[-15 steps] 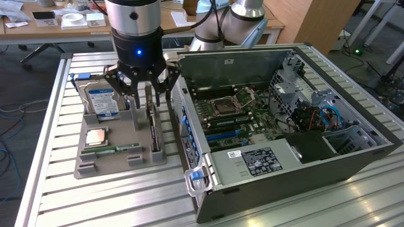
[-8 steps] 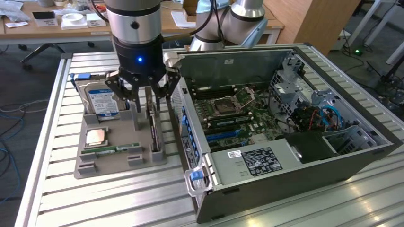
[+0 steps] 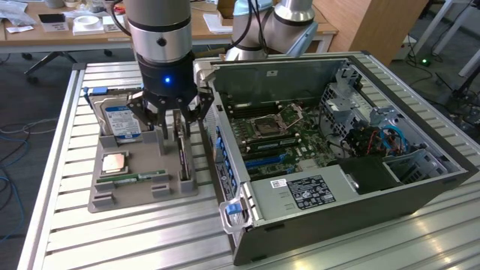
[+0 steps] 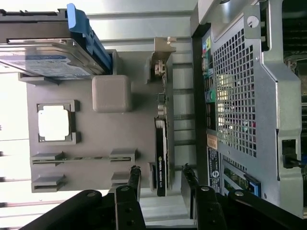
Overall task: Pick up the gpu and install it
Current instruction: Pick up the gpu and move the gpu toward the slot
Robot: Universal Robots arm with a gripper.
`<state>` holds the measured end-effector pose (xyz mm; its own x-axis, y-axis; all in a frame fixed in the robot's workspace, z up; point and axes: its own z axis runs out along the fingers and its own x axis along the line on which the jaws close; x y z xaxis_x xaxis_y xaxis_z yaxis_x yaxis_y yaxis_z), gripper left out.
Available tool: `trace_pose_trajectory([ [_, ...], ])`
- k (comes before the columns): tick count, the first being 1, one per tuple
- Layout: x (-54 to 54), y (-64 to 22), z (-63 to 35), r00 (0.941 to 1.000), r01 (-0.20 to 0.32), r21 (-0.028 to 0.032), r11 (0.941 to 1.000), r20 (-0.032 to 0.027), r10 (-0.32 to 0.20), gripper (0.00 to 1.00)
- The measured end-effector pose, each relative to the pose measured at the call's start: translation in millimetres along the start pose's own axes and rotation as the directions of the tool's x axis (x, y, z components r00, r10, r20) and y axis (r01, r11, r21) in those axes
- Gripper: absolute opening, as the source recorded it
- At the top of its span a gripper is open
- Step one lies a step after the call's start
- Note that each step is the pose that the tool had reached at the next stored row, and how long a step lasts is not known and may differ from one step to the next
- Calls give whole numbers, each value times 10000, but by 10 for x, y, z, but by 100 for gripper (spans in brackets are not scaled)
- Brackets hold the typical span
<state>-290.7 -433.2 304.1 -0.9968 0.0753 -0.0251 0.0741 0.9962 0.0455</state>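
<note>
Arm upright over the counter (image 3: 150, 242), wrist pointing straight down. Pincer (image 3: 174, 132) spread, one finger on each side of the gpu (image 3: 184, 163), gaps showing on both sides. The gpu stands on edge in a grey holder (image 3: 112, 194): black cooler, green board, silver bracket at one end. Open computer case (image 3: 360, 185) just beside it.

A slatted metal table (image 3: 135, 242) carries two things: a grey tray (image 3: 123, 198) toward the exterior view's left and, just beside it on the right, an open PC case (image 3: 375, 214) lying on its side.
</note>
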Motion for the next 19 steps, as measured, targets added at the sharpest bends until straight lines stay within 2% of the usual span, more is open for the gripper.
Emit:
trace_pose_trajectory([
  [12, 5, -8, 217, 10000, 0, -1, 10000, 9, 0, 47],
  [19, 8, 4, 234, 10000, -3, -2, 10000, 12, 3, 47],
])
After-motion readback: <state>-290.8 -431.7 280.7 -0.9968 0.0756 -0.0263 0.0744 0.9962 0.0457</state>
